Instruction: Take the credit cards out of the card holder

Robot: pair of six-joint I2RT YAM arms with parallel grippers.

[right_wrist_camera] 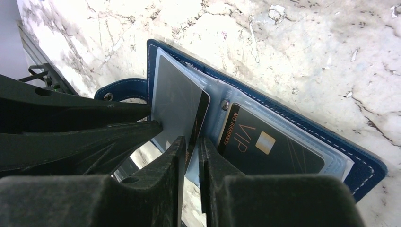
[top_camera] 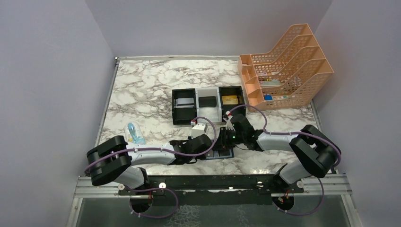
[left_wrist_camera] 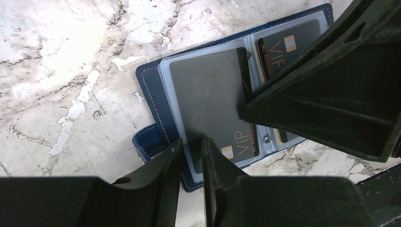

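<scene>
The navy card holder lies open near the table's front edge, under both grippers. In the left wrist view the card holder shows a black VIP credit card in a clear pocket leaf and a second black card beyond it. My left gripper is shut on the leaf's near edge. In the right wrist view my right gripper is closing on the edge of the raised black card. The second card lies flat in the holder.
Black and white box trays stand at mid-table holding a gold card, a black card and a grey one. A peach mesh file rack stands at the back right. A blue and clear object lies at the left.
</scene>
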